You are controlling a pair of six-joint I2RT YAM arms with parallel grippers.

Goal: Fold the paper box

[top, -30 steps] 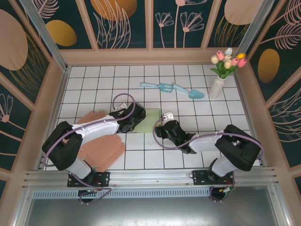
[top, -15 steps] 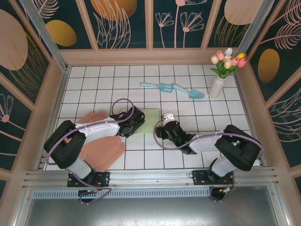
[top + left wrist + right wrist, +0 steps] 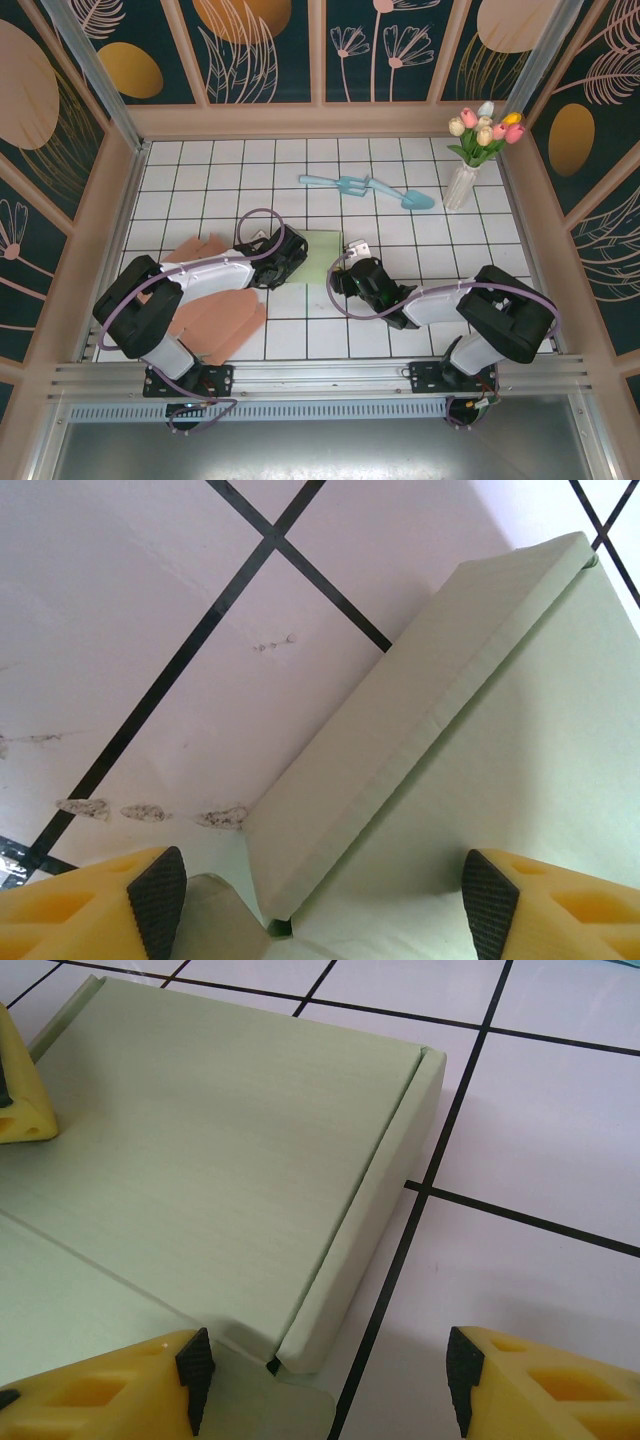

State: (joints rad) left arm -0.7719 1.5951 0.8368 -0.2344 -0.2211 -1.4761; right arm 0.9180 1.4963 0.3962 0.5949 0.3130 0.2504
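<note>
White tiled tabletop, black grid lines, inside a walled enclosure. Pale green flat paper box lay at centre, between the two arms. Left gripper stood wide open, its yellow fingers astride a raised side flap, gripping nothing. Right gripper was likewise open, straddling the box's folded right edge, holding nothing.

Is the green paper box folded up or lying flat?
Partly folded: the paper box base lies flat, both side flaps bent up.
</note>
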